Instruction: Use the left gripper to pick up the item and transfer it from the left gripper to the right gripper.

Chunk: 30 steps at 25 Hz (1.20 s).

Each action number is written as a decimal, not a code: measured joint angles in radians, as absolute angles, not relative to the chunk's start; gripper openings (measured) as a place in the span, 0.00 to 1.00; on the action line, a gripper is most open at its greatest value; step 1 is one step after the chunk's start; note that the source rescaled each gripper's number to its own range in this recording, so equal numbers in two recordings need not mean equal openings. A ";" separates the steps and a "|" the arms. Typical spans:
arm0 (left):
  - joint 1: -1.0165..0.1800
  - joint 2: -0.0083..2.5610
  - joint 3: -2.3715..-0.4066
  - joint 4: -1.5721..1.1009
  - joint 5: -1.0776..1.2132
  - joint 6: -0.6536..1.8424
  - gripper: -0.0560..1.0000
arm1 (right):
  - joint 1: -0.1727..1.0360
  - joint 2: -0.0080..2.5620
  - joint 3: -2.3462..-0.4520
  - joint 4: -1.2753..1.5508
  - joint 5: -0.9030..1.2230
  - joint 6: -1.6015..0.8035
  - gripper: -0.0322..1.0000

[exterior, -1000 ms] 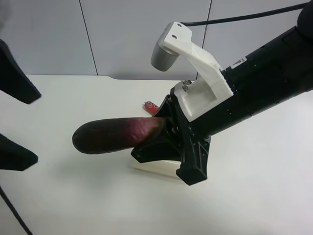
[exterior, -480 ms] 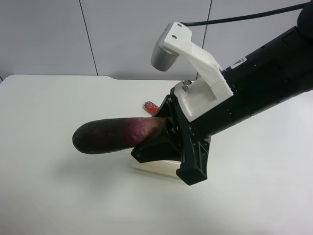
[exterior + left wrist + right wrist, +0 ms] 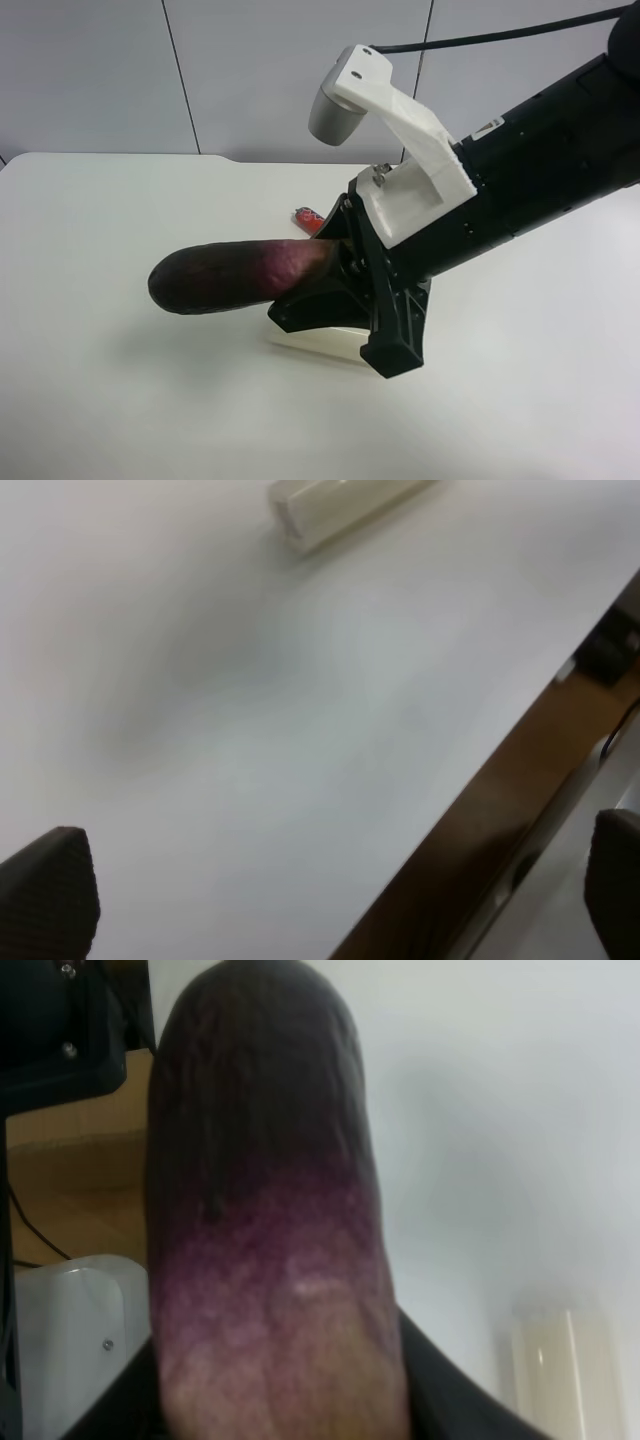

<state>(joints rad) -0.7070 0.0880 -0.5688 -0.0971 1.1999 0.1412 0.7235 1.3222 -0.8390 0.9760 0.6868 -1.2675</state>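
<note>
The dark purple eggplant [image 3: 225, 277] is held level above the table, with its pale end clamped in my right gripper [image 3: 320, 265], the one with the white angular housing. The right wrist view shows the eggplant [image 3: 265, 1210] close up, filling the space between the jaws. My left gripper [image 3: 330, 890] is open and empty, with its two black fingertips [image 3: 50, 890] wide apart above the white table. It is out of the exterior high view.
A white block [image 3: 315, 340] lies on the table under the right gripper, and also shows in the left wrist view [image 3: 340, 505] and the right wrist view [image 3: 565, 1370]. A red patterned sausage [image 3: 307, 218] lies behind the gripper. The table edge [image 3: 470, 810] runs close to the left gripper.
The left gripper's black fingers, seen one second ago at the exterior high view's left edge, have drawn back out of that view. The right gripper and eggplant have not moved.
</note>
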 joint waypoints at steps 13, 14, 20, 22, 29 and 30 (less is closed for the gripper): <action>-0.707 -0.006 -0.511 -0.093 1.074 0.101 0.99 | 0.724 1.322 -0.839 0.976 0.687 -1.268 0.03; -0.707 -0.006 -0.509 -0.092 1.068 0.096 0.99 | 0.724 1.322 -0.839 0.976 0.687 -1.268 0.03; -0.707 -0.006 -0.509 -0.090 1.060 0.089 0.99 | 0.724 1.322 -0.839 0.976 0.687 -1.258 0.03; -0.707 -0.006 -0.509 -0.090 1.060 0.087 0.99 | 0.724 1.322 -0.839 0.976 0.687 -1.234 0.03; -0.650 -0.006 -0.509 -0.090 1.060 0.087 0.99 | 0.724 1.323 -0.901 0.836 0.686 -0.972 0.03; -0.622 -0.006 -0.509 -0.090 1.060 0.087 0.99 | 0.724 1.323 -0.924 0.775 0.687 -0.905 0.03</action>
